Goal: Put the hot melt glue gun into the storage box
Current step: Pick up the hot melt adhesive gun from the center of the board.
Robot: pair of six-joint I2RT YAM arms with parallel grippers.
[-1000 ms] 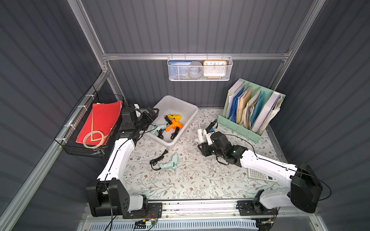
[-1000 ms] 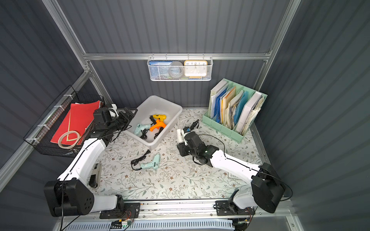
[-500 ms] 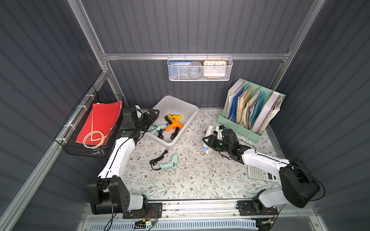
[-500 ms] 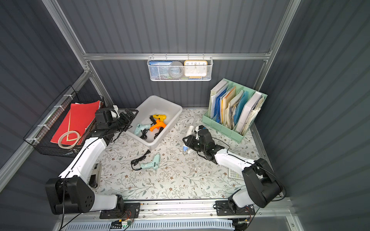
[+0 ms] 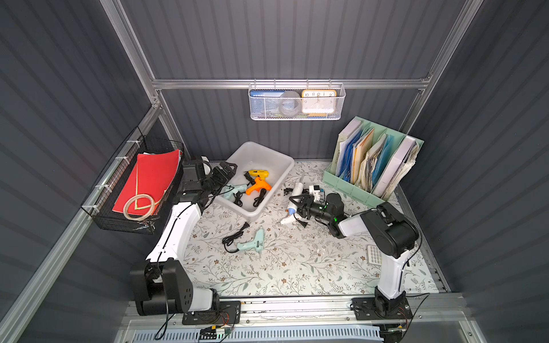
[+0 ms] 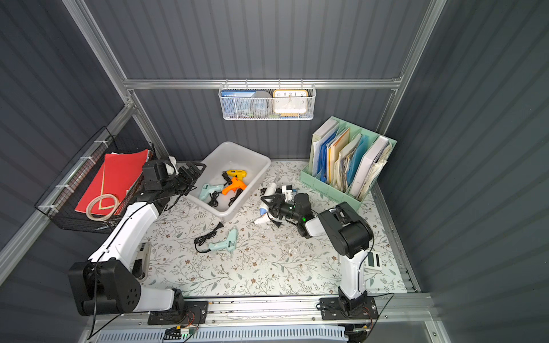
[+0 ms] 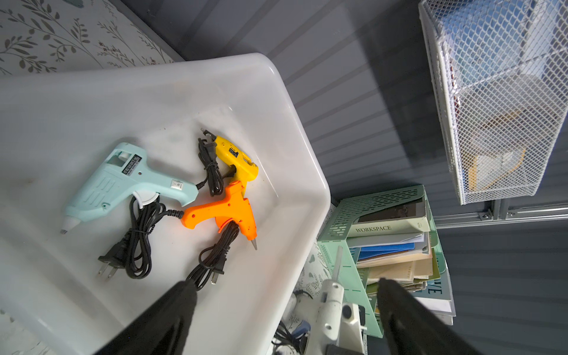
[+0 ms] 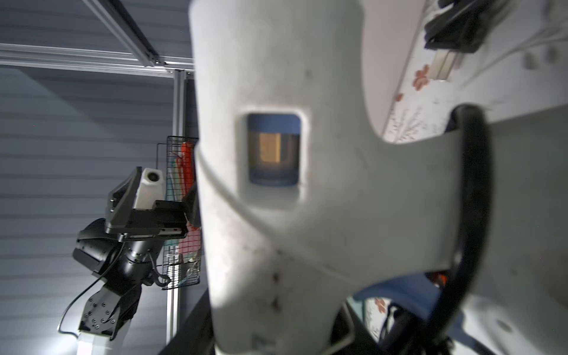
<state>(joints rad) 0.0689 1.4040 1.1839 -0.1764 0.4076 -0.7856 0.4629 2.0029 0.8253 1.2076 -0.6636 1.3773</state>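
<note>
A mint-green plastic glue gun (image 5: 252, 242) lies on the flowery mat (image 5: 297, 267) (for later, I think). Further in, the right gripper (image 5: 300, 205) is clamped on the white plastic glue gun with a blue tip (image 5: 296, 190), just beside the whitish see-through storage box (image 5: 261, 160). Lift it high over the rim; mind its black cord (image 8: 475, 215). The left gripper (image 5: 227, 172) hangs spread wide at the box's other edge.

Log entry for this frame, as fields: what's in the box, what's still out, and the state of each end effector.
in storage box: mint glue gun, yellow glue gun, orange glue gun
loose on table: second mint glue gun
left end effector: open, empty, at the box's rim
right end effector: shut on white glue gun
</note>
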